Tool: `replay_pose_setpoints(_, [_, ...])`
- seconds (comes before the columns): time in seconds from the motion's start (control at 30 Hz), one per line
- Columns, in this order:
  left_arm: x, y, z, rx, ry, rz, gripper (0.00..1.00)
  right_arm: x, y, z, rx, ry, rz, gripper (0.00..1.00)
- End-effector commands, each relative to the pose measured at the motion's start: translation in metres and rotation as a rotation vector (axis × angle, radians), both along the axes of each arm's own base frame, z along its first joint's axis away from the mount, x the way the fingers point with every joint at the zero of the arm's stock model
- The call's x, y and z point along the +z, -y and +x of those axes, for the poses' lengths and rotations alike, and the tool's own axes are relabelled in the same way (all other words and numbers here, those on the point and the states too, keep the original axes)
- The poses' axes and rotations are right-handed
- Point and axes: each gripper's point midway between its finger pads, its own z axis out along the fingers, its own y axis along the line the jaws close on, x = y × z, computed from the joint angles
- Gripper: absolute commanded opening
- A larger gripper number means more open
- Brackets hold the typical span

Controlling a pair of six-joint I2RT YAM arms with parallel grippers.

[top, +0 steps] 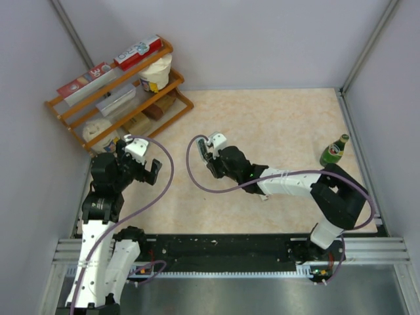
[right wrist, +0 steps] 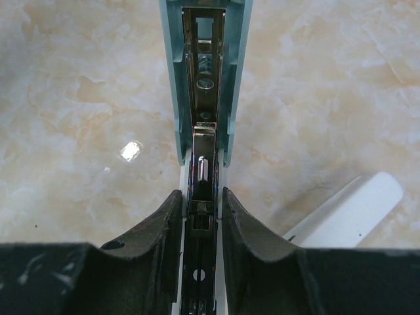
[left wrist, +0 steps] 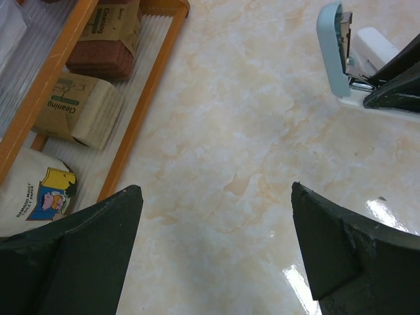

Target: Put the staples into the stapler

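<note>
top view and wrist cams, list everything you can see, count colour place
stapler: 1, light blue and white, lid swung open, mid-table
bottle: 1, green, table's right edge
rack: 1, orange wood, far left corner
long boxes: 2, red and white, rack top
bags: 2, white, rack's far and near ends
packets: 2, brown and tan, lowest shelf
table: 1, beige marble
left gripper: 1, black, open, beside rack
right gripper: 1, black, shut on stapler

a green bottle (top: 335, 151) stands at the table's (top: 282, 125) right edge, a stocked wooden rack (left wrist: 140, 108) far left.
</note>
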Motion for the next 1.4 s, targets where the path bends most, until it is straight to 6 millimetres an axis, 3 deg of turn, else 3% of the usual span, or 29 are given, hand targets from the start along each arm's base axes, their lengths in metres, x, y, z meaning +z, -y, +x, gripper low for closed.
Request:
replay_pose_setpoints(0.0, [0.010, 0.003, 0.003, -0.014, 0.046, -0.021, 0.99, 0.010, -0.019, 0.007, -0.017, 0.005, 0.038, 0.10])
replay_pose_setpoints(0.57, [0.008, -0.002, 0.003, -0.001, 0.057, -0.024, 0.99, -0.037, -0.033, 0.014, 0.008, -0.042, -0.048, 0.11])
replay_pose_setpoints(1.37, [0.005, -0.002, 0.003, -0.005, 0.061, -0.023, 0.99, -0.053, -0.035, 0.009, 0.020, -0.068, -0.078, 0.18])
